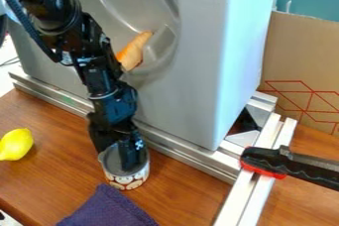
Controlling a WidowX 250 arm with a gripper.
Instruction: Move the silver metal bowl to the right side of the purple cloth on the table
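Lowered into the open top of a patterned metal cup (127,180), the gripper (131,163) is partly hidden by the cup's wall; whether it is spread or pressed together cannot be told. The cup is set upright on the table (189,190), well in from the near left edge and close to a metal rail (185,154) by which the wood is bordered at the back. Between the cup and the near edge, a dark purple cloth (109,209) is laid. Nearer the left edge, a yellow lemon (16,144) is seen, well apart from the cup. Behind the rail, a grey panelled box (205,71) is stood, with an orange-tan piece (134,50) in its recess. To the right, a black-and-red clamp (265,162) is placed over pale metal bars (255,185).
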